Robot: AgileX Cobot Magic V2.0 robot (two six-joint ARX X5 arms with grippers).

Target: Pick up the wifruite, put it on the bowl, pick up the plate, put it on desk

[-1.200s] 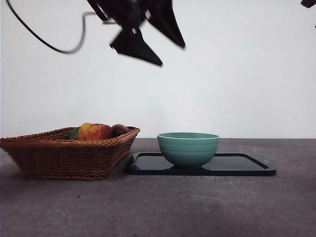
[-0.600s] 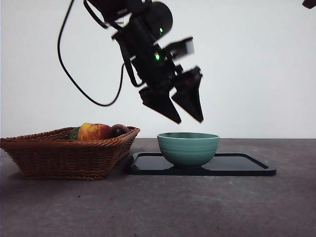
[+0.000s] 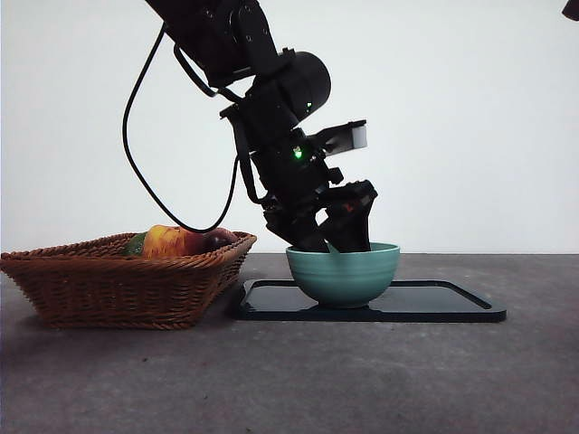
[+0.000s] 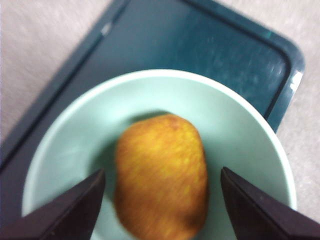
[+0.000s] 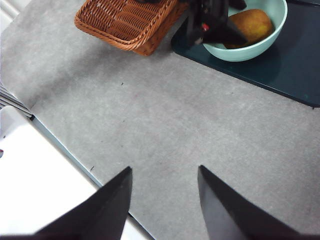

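Left end effector [image 3: 336,237]: lowered into the mouth of the bowl [image 3: 344,274], its two black jaws spread wide apart, one on either side of the wifruite [image 4: 161,176] and touching neither flank of it. In the front view the jaw tips dip behind the bowl's near rim, with the dark arm and its looping cable rising up and away above the bowl.

Wifruite: an orange-brown oval fruit lying on its side on the pale inner floor of the bowl, roughly at the bowl's centre; the left wrist view shows a clear gap of bowl surface between it and each jaw. It also shows in the right wrist view, inside the bowl, partly behind the left arm.

Bowl: teal-green, upright, standing on a dark flat tray [image 3: 452,306], toward the tray's basket-side end. The tray lies flat on the grey counter [image 3: 289,380].

Wicker basket [image 3: 118,285]: just beside the tray, on the side away from the bare half of the tray, its corner close to the tray's edge. Fruit is heaped in it, including a red-and-yellow apple [image 3: 172,241] and a dark round fruit [image 3: 217,239] next to the apple, nearer the bowl.

Right end effector [image 5: 164,200]: well apart from the bowl, high over bare counter, jaws parted with nothing between them.
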